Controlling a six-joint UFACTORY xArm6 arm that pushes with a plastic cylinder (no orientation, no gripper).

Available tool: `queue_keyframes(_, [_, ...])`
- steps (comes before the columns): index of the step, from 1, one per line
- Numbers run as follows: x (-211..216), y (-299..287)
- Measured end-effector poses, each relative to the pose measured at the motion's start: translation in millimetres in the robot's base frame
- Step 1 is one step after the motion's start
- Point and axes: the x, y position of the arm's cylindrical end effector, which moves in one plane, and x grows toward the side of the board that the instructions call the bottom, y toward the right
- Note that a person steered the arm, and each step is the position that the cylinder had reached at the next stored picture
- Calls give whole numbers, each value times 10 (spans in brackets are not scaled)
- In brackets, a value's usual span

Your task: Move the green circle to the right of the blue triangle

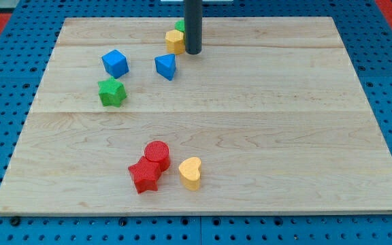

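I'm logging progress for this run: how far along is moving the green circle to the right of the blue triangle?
Nothing looks done: the green circle sits near the view's top, up and right of the blue triangle, mostly hidden behind the yellow block and rod. In hand: my tip is right beside both. Left: pushing the circle down level with the triangle, on its right.

Robot lab bench.
A wooden board with small coloured blocks lies on a blue pegboard, a dark rod standing over it.
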Motion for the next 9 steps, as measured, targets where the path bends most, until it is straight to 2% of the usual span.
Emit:
queue_keyframes(1, [-46,-511])
queue_keyframes(2, [-370,-838])
queue_keyframes(4, [-545,-464])
queue_keyframes(5, [-634,156])
queue_keyframes(6, [-266,606])
queue_keyframes(7, [-137,695])
queue_keyframes(8, [-518,837])
queue_keyframes(9, [-512,1086])
